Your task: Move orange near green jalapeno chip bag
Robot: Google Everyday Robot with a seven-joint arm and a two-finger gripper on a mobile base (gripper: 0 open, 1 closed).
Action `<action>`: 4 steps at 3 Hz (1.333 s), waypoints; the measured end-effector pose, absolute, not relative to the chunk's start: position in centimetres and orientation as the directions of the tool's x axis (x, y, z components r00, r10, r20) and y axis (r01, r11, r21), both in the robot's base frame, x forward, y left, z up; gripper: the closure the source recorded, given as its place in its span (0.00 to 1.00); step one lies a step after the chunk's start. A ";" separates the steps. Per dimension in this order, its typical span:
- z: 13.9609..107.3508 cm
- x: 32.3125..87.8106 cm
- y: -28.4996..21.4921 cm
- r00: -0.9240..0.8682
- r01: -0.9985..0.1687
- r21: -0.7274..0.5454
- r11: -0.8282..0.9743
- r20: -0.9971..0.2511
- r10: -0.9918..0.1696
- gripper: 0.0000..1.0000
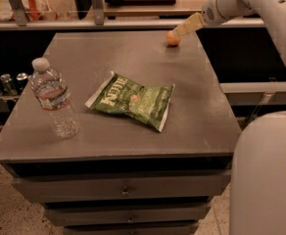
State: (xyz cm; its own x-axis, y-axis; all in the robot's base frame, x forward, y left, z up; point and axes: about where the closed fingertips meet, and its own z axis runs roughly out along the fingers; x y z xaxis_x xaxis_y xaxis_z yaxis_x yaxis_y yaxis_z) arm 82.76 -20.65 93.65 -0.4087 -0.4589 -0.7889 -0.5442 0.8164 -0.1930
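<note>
The small orange (171, 39) sits near the far right corner of the grey tabletop (202, 111). My gripper (179, 32) reaches in from the upper right, its tip right at the orange's top right side and partly covering it. I cannot tell whether it touches the fruit. The green jalapeno chip bag (132, 100) with white "Kettle" lettering lies flat in the middle of the table, well in front of and to the left of the orange.
A clear plastic water bottle (55, 101) stands upright at the front left of the table. Drawers (123, 190) are below the top. My white body (265, 175) fills the lower right. Several cans (6, 82) stand on a shelf at the left.
</note>
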 end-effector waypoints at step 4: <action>90.5 83.6 -17.7 -0.341 -0.592 -0.109 0.799 -0.864 -0.371 0.00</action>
State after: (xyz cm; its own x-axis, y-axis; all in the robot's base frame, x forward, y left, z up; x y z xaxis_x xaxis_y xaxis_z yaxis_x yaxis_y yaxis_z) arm 83.57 -17.68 90.46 -0.3411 -0.3707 -0.8638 -0.5919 0.7986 -0.1090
